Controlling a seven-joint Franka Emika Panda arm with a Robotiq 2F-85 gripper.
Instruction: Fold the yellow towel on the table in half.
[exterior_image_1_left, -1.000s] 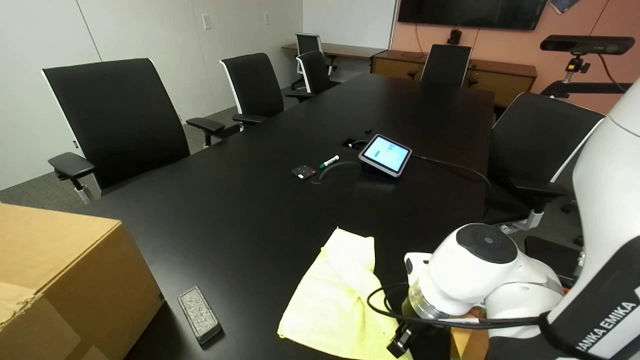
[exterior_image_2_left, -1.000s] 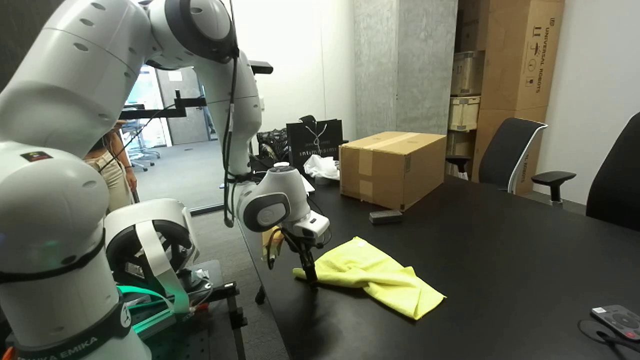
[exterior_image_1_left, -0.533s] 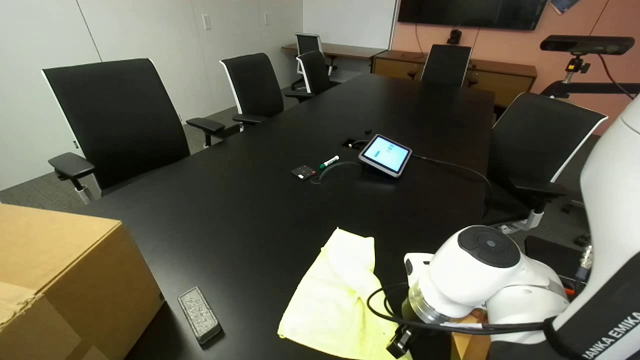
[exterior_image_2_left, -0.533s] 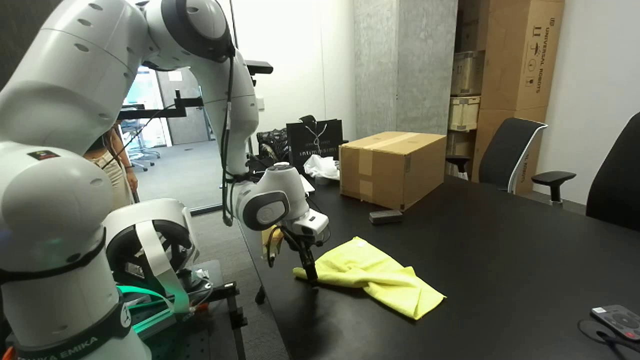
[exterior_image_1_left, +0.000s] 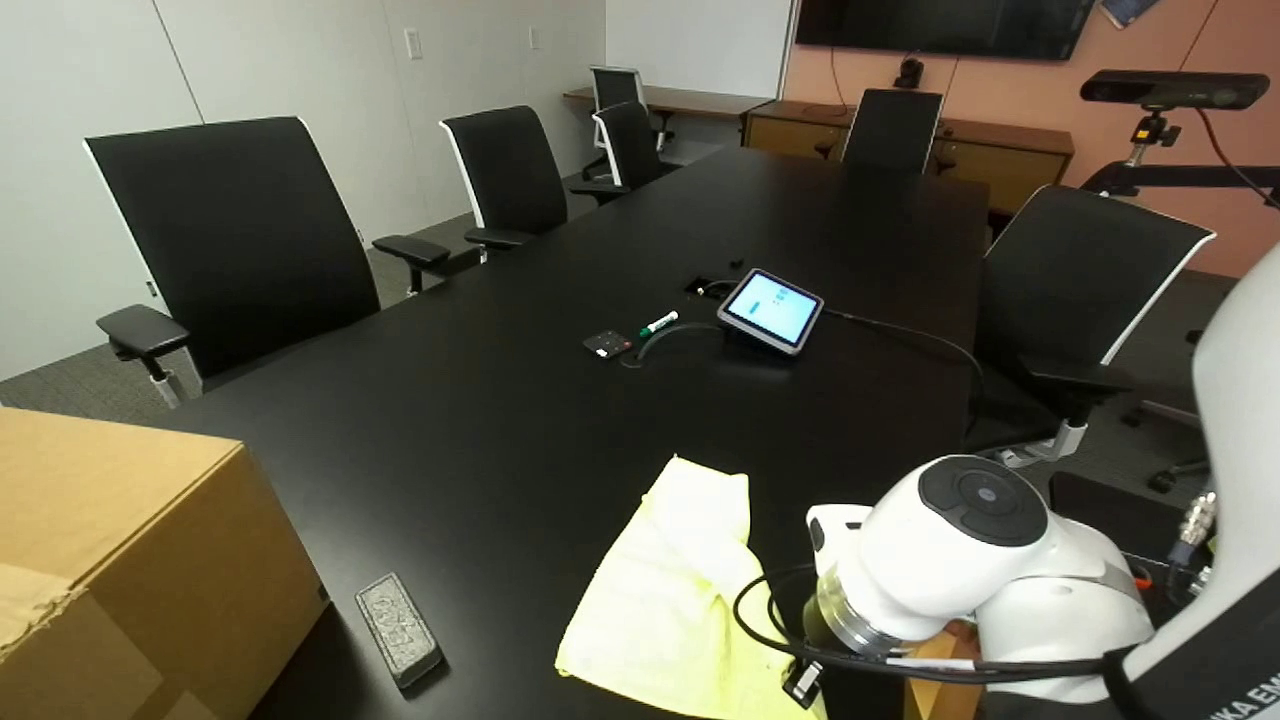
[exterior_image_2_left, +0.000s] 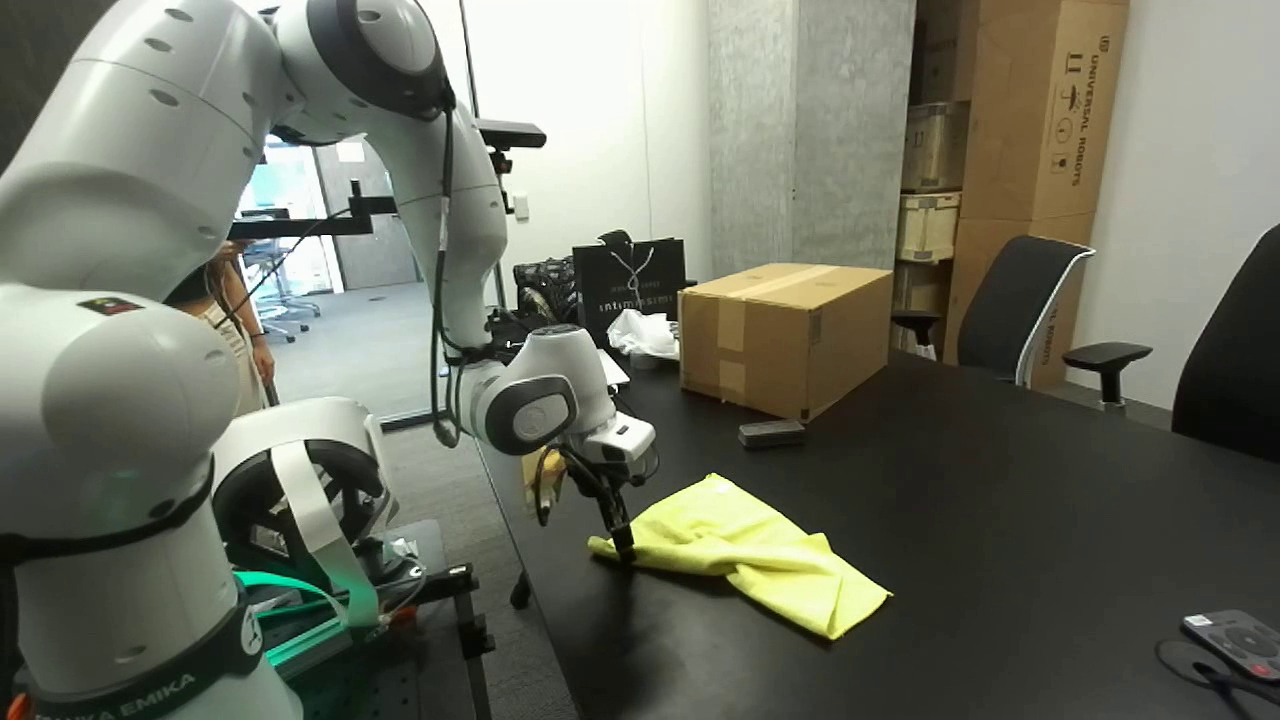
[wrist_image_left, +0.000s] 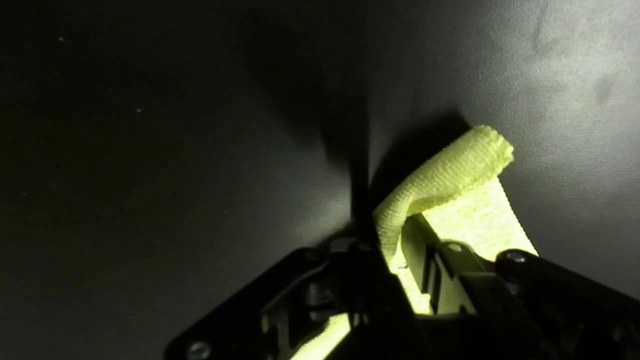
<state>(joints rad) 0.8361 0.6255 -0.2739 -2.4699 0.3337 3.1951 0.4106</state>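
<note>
The yellow towel (exterior_image_1_left: 650, 630) lies rumpled and partly folded over on the glossy black table (exterior_image_1_left: 470, 470); it also shows in an exterior view (exterior_image_2_left: 740, 535). My gripper (exterior_image_2_left: 624, 550) points down at the towel's edge nearest the arm base. In an exterior view my gripper (exterior_image_1_left: 803, 685) is mostly hidden by the arm and cable. In the wrist view my gripper (wrist_image_left: 389, 225) has its fingers close together, with a curled fold of the towel (wrist_image_left: 450, 170) pinched between them. The towel's corner sticks out past the fingertips. More towel lies under the fingers.
A brown cardboard box (exterior_image_1_left: 200, 590) and a grey eraser block (exterior_image_1_left: 398, 628) stand beyond the towel; the box also shows in an exterior view (exterior_image_2_left: 760, 340). A tablet (exterior_image_1_left: 772, 310), a green marker (exterior_image_1_left: 659, 324) and a remote (exterior_image_2_left: 1238, 640) lie farther along. Black chairs (exterior_image_1_left: 235, 220) ring the table.
The upper arm links have shifted back toward the base. The fingertips have drawn closer together, with the towel's near edge moving barely. The rest of the towel has stayed in place.
</note>
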